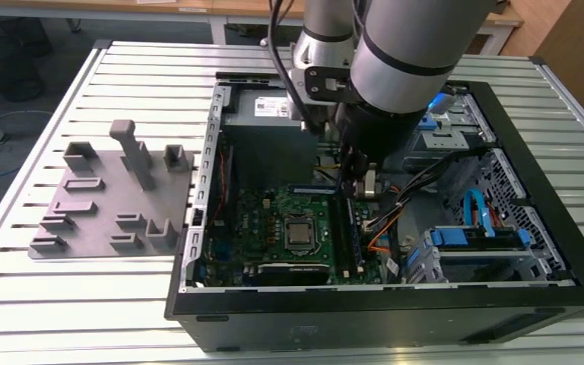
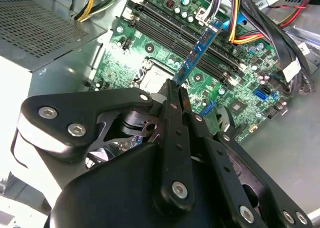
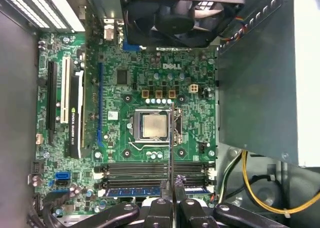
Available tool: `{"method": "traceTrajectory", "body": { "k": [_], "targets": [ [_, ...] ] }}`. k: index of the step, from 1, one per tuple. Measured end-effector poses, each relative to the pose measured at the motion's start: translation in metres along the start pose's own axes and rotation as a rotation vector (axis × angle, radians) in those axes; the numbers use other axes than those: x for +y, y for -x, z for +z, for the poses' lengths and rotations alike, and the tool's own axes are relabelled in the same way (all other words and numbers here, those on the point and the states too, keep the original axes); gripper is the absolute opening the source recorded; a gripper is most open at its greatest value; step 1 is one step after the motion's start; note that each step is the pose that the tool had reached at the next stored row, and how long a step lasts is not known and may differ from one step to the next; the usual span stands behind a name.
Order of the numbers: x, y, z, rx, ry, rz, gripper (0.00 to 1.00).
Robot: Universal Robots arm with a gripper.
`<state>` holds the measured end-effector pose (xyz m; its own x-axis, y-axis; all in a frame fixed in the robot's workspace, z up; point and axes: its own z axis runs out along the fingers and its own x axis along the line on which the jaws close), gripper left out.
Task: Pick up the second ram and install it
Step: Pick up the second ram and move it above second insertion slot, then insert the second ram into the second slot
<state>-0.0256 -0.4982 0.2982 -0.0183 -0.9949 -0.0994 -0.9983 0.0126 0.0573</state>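
Where its two black, bolt-studded fingers (image 2: 175, 133) meet, the claw (image 2: 176, 90) is clenched on the ram (image 2: 200, 50), a thin flat stick with a bluish label that slants away from the tips in the second wrist view. The stick reaches across and past the long, narrow black slots (image 2: 200, 30); whether it touches them I cannot tell. In the first wrist view the claw (image 3: 171, 185) holds the ram (image 3: 171, 138) edge-on, so it reads as a fine dark line running over the slots (image 3: 135, 170) toward the square, silvery processor (image 3: 152, 125). Another stick (image 3: 135, 192) with blue labels sits flat in the row nearest the claw. Around them spreads the glossy green motherboard (image 3: 120, 78), speckled with small parts. At its far edge is a round black fan (image 3: 177, 13). Beside it stand a plain grey metal box (image 3: 260, 88) and looping yellow cables (image 3: 250, 188). In the exterior view the open black case (image 1: 373, 312) rests on a ribbed, pale metal tabletop (image 1: 69, 304), with a matte grey holder (image 1: 109, 198) of blocky posts and pockets on the exterior view's left.
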Motion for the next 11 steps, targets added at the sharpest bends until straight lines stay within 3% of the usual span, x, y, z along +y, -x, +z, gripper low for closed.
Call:
{"method": "traceTrajectory", "body": {
  "k": [3,11],
  "targets": [
    [-0.0002,-0.0007,0.0046,0.0,0.0,0.0,0.13],
    [-0.0002,-0.0007,0.0049,0.0001,0.0,0.0,0.13]
  ]
}}
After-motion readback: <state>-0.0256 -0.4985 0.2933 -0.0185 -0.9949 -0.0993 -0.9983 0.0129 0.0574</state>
